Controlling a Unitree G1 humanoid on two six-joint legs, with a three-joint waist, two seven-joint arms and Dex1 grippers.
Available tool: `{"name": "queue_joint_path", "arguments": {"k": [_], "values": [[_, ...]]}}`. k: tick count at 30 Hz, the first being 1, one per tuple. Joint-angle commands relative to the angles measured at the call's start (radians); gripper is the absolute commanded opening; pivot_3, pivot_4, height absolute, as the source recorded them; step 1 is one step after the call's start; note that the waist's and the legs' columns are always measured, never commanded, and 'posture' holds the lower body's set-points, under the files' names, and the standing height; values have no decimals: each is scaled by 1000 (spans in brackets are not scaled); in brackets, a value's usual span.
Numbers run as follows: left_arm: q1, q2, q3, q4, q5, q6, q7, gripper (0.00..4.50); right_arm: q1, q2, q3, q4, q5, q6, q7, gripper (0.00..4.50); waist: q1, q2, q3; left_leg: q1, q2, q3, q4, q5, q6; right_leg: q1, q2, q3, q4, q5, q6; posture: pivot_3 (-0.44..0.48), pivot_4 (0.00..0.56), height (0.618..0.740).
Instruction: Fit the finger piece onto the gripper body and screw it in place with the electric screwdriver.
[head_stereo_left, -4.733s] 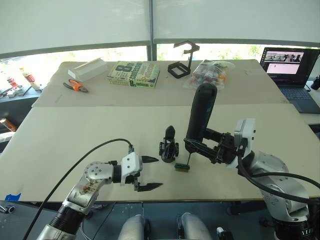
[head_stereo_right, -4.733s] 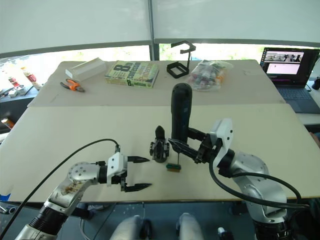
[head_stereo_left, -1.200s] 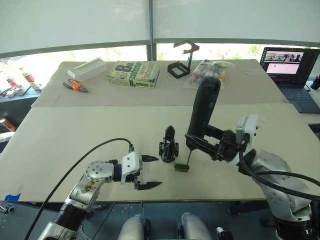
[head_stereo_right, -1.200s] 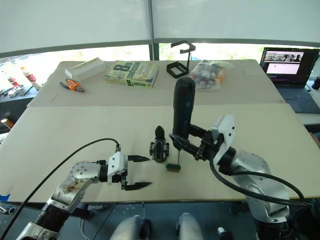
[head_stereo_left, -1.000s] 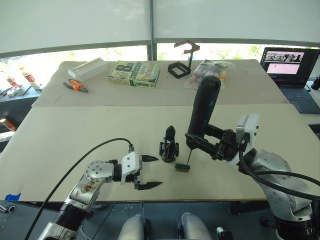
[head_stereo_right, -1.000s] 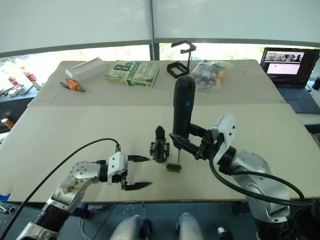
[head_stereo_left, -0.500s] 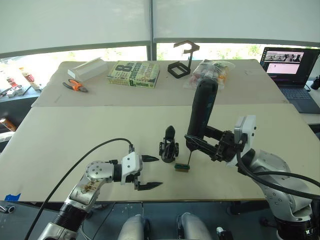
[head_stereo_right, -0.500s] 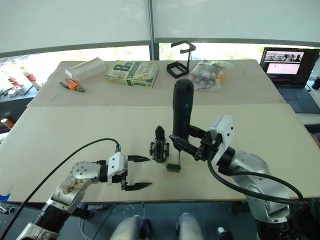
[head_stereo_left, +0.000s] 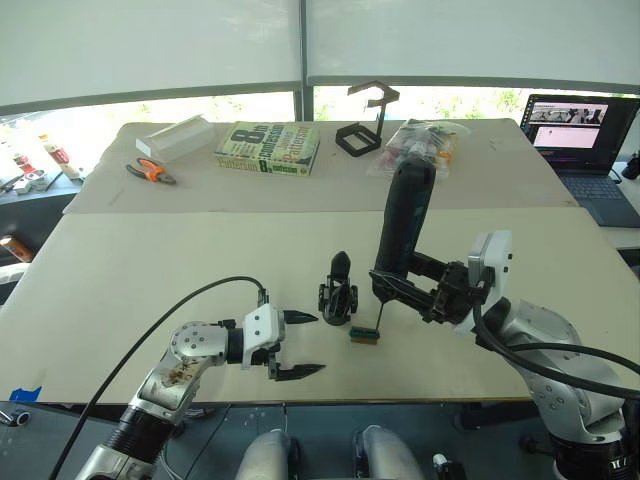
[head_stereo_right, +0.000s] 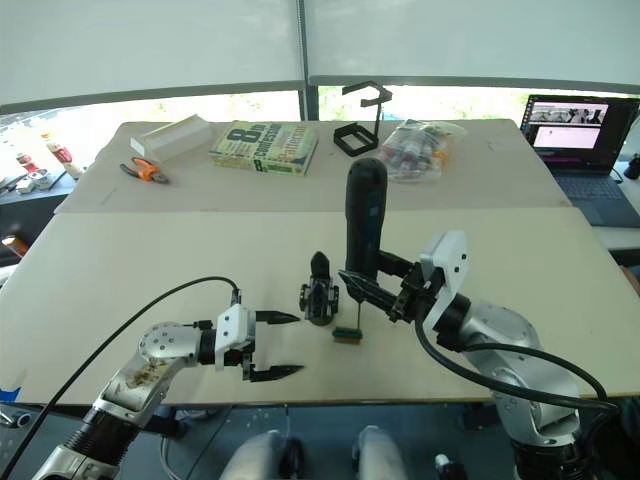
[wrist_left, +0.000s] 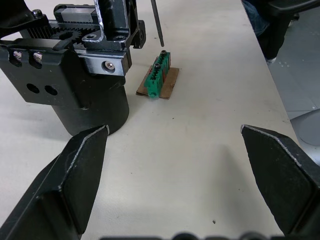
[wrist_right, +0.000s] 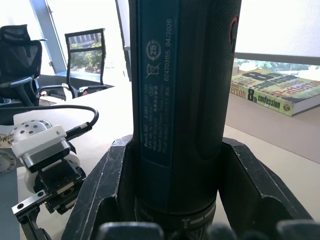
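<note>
The gripper body (head_stereo_left: 339, 293) stands mid-table, one pointed black finger rising from it; the left wrist view shows it close up (wrist_left: 75, 75). My right gripper (head_stereo_left: 386, 290) is shut on the electric screwdriver (head_stereo_left: 402, 225), holding it upright just right of the body. The thin silver bit (wrist_left: 157, 22) points down at a small green-and-brown block (head_stereo_left: 363, 335). Nearer the front edge, my left gripper (head_stereo_left: 318, 345) is open and holds nothing, its fingers (wrist_left: 80, 170) pointing toward the body. The finger piece is on the gripper body.
On the far table lie a book (head_stereo_left: 267, 148), a white box (head_stereo_left: 176, 137), orange-handled pliers (head_stereo_left: 150, 172), a black wire-frame stand (head_stereo_left: 365, 125) and a bag of small items (head_stereo_left: 420, 145). A laptop (head_stereo_left: 585, 135) sits at the right.
The screwdriver in my right gripper has hardly moved. My left gripper has not moved.
</note>
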Motion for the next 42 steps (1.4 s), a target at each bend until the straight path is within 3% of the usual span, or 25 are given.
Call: {"name": "queue_joint_path", "arguments": {"k": [1, 42], "values": [[-6, 1, 11, -24, -8, -15, -6, 4500, -8, -2, -21, -26, 8, -26, 2, 1923, 0, 0, 0, 0, 0, 0, 0, 0, 0, 0, 0, 0, 0, 0, 0, 0, 150, 740], [-12, 1, 16, -20, -5, -14, 2, 4500, -27, 7, -16, 2, 7, -25, 3, 1923, 0, 0, 0, 0, 0, 0, 0, 0, 0, 0, 0, 0, 0, 0, 0, 0, 150, 740]]}}
